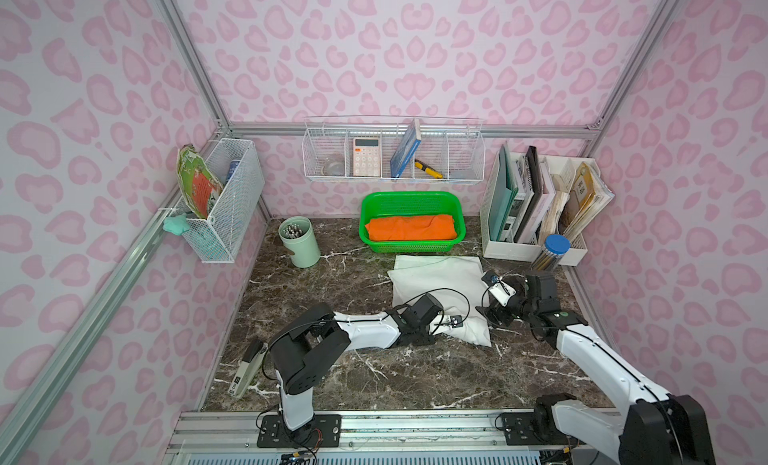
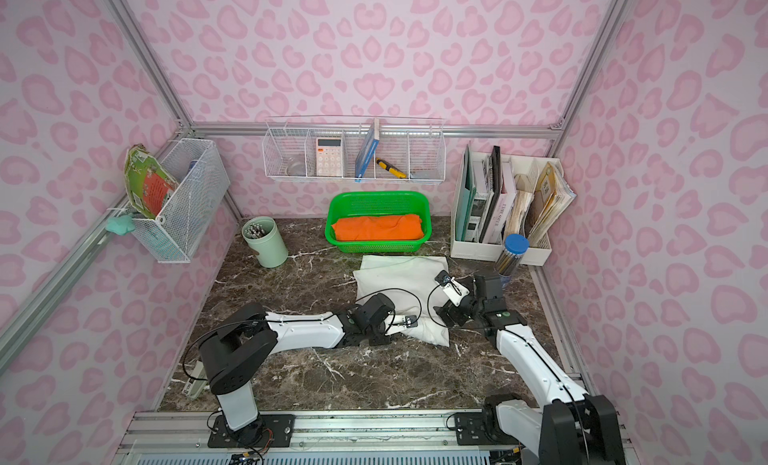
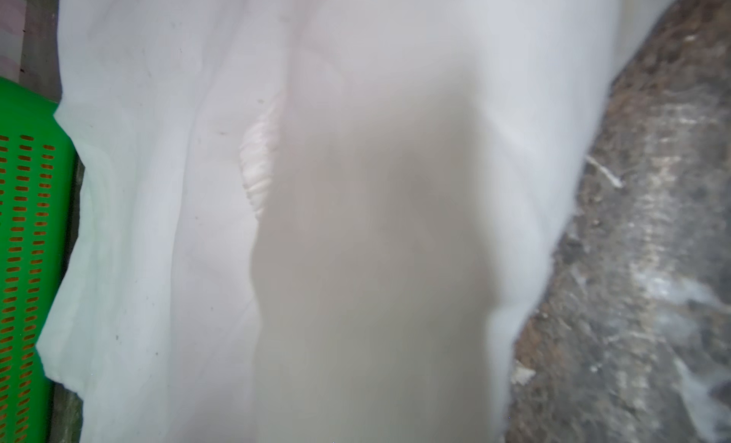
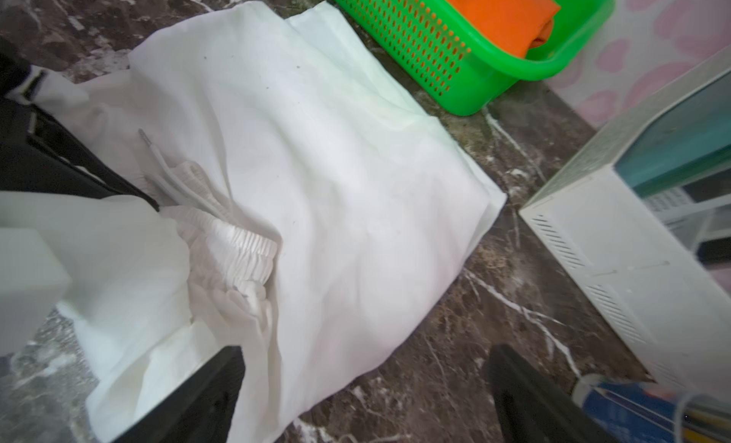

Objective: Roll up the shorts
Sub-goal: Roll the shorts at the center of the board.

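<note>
Folded shorts (image 1: 436, 276) on marble table (image 1: 374, 371); left gripper (image 1: 449, 321) at their near end, fingers nearly closed, pinching the fabric. Fingers of right gripper (image 4: 366, 356) spread wide at shorts' edge, holding nothing.

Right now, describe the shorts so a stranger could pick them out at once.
On the dark marble table, look just in front of the green basket. The shorts lie there, flat white fabric with a gathered waistband, unlike the orange cloth inside the basket.
</note>
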`<action>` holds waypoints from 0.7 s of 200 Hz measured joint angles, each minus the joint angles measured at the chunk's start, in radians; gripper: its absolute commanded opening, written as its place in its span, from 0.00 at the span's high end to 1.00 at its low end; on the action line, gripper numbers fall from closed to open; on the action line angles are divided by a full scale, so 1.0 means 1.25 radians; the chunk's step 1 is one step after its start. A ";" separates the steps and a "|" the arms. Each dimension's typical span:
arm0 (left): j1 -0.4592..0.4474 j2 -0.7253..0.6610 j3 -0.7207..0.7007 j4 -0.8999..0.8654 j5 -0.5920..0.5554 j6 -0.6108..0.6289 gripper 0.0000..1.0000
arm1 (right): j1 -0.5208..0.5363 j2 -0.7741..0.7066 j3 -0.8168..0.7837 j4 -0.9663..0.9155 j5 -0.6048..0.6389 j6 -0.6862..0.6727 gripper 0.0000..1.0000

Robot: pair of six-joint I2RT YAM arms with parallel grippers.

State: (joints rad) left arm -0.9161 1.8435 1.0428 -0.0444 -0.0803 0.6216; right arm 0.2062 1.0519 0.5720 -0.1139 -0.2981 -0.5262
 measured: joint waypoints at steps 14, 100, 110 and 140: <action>0.015 0.003 0.045 -0.070 0.030 -0.024 1.00 | 0.009 -0.062 -0.034 0.035 0.022 -0.020 0.01; 0.119 0.080 0.257 -0.451 0.316 -0.118 1.00 | 0.209 -0.254 -0.079 0.043 0.089 -0.171 0.01; 0.128 0.087 0.267 -0.473 0.343 -0.119 1.00 | 0.255 -0.255 -0.078 0.029 0.110 -0.181 0.01; 0.157 0.114 0.286 -0.518 0.424 -0.139 1.00 | 0.402 -0.229 -0.078 -0.009 0.177 -0.222 0.01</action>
State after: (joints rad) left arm -0.7204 1.9854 1.4002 -0.6918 0.4500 0.4480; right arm 0.7082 0.7650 0.4744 -0.1246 -0.0769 -0.8036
